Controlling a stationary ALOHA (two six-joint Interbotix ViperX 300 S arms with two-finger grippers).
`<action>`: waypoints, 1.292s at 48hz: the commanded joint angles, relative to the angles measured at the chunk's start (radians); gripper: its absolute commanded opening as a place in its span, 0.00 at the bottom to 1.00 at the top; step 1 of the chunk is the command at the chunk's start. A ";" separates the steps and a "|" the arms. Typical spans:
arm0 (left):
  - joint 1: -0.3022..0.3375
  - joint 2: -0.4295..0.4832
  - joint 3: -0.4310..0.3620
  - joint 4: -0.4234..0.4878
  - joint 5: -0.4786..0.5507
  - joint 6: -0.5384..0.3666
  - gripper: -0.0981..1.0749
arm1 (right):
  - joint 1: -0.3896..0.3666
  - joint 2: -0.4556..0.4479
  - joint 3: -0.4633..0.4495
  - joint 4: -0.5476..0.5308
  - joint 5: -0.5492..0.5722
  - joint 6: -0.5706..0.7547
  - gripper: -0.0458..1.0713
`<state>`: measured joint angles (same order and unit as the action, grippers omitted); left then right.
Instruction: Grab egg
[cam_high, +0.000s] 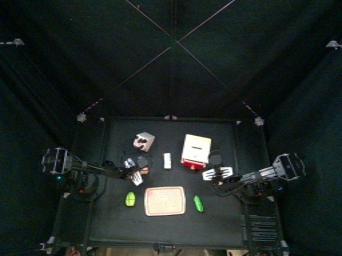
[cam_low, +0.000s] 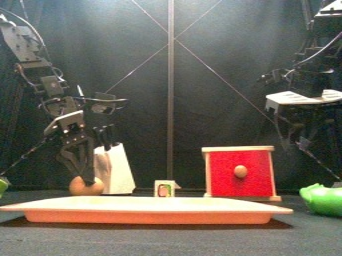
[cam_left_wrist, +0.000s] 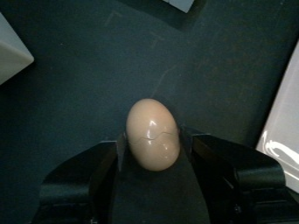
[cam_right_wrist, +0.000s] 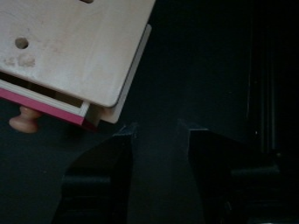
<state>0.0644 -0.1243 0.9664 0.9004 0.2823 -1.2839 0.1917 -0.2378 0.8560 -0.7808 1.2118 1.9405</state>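
**Egg between my left jaws, low at the table**

Black curtains close in the small black table (cam_high: 100, 215) on every side. On it lie a pink board (cam_low: 147, 209) at the front edge, green pieces (cam_high: 198, 203) beside it, a red-fronted wooden box (cam_low: 239, 172) with a knob, and a white block (cam_low: 116, 167).

My left gripper (cam_left_wrist: 152, 162) is down at the table. The egg (cam_left_wrist: 153, 131) sits between its two jaws, one on each flank, with the blunt end poking forward beyond them. From the front the egg (cam_low: 87, 185) appears at table level just beside the white block. I judge the jaws are closed onto it, since no gap shows on either side. Whether it has lifted clear I cannot tell.

My right gripper (cam_right_wrist: 158, 140) hangs near the box, jaws slightly parted with a dark gap between them, holding nothing. It keeps out of the working side.
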 joint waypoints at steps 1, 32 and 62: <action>0.003 0.005 -0.021 -0.009 0.000 -0.003 0.86 | -0.002 -0.025 -0.005 -0.003 0.000 0.000 0.75; -0.003 0.127 -0.069 -0.008 0.008 0.002 0.93 | -0.002 -0.025 -0.005 -0.003 0.000 0.000 0.75; -0.077 0.035 -0.081 -0.097 0.167 0.002 0.79 | -0.002 -0.025 -0.005 -0.003 0.000 0.000 0.75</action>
<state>0.0061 -0.0491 0.9066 0.8176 0.4280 -1.2809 0.1902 -0.2378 0.8590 -0.7808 1.2088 1.9405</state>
